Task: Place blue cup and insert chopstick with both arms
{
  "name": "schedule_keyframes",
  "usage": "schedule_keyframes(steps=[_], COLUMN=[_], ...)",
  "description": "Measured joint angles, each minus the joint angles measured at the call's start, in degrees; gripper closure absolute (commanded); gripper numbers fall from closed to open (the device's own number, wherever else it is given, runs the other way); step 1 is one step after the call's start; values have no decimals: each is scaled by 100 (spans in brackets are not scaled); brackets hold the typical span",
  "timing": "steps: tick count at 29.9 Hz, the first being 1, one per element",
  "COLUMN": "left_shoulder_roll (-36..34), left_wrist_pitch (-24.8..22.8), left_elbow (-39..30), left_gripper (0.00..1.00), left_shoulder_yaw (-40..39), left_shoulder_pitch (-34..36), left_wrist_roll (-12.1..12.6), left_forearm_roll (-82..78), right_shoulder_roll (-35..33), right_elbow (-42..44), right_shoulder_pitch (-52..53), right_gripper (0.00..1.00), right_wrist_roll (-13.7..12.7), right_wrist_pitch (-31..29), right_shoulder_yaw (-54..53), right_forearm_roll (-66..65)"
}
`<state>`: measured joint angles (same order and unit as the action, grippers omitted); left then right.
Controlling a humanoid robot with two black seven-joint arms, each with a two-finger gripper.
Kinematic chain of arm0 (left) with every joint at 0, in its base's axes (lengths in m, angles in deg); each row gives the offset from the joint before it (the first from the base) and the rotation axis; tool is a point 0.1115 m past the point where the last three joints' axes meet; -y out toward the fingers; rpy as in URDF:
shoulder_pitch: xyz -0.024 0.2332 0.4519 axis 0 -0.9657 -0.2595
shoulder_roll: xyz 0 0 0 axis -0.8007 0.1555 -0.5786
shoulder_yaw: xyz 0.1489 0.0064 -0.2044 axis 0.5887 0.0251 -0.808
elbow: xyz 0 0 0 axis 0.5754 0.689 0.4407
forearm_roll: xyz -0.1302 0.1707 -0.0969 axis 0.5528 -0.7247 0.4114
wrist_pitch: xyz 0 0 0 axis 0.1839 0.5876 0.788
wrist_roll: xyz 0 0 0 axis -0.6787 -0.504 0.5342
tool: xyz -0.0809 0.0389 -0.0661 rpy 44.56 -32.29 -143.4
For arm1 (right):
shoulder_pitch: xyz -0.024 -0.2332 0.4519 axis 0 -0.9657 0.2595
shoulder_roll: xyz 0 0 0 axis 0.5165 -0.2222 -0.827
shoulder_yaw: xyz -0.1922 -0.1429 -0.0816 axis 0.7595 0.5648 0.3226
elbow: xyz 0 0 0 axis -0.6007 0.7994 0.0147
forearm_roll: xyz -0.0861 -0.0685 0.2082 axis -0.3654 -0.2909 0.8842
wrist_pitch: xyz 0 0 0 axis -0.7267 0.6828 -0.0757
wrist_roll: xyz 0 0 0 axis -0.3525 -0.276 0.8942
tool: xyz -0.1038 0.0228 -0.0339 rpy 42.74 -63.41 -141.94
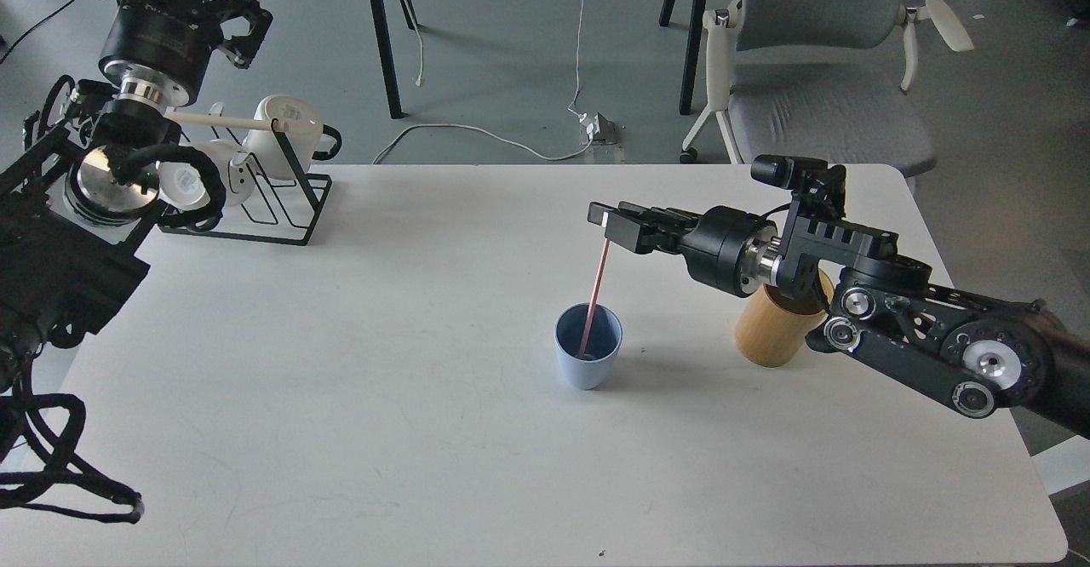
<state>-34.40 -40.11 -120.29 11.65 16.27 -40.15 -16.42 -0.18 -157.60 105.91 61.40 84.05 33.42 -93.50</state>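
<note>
Now the right gripper (pixel 606 220) pinched the chopstick (pixel 594 293), its lower end in the blue cup (pixel 588 359) just below; the left gripper (pixel 243 18) stood spread, well apart.

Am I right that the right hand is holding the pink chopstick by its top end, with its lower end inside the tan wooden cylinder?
Not quite. In the head view the right hand does hold the chopstick by its top end, but the lower end sits inside the blue cup, not the wooden cylinder, which stands apart to the right.
</note>
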Motion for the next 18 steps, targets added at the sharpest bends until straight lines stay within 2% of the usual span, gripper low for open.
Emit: schedule_keyframes(steps=[3, 9, 14, 18], left_shoulder_roll=[0, 43, 66, 77], left_wrist_pitch=[0, 0, 0, 0], left_elbow=[0, 1, 1, 1], left_gripper=[1, 1, 1, 1], left_shoulder_yaw=[0, 13, 16, 33], left_shoulder_pitch=[0, 0, 0, 4], left_wrist_roll=[2, 4, 4, 4], left_forearm_roll=[0, 0, 0, -2], right_shoulder_roll=[-31, -43, -46, -34], right_elbow=[24, 293, 1128, 1954], right_shoulder_pitch=[2, 27, 243, 467], right_gripper=[0, 0, 0, 0], right_wrist_roll=[63, 98, 525, 652], right_wrist_pitch=[-34, -68, -317, -788], right_shoulder_yaw=[-648, -1729, -2589, -2884], right_forearm_roll=[235, 1633, 2604, 3737])
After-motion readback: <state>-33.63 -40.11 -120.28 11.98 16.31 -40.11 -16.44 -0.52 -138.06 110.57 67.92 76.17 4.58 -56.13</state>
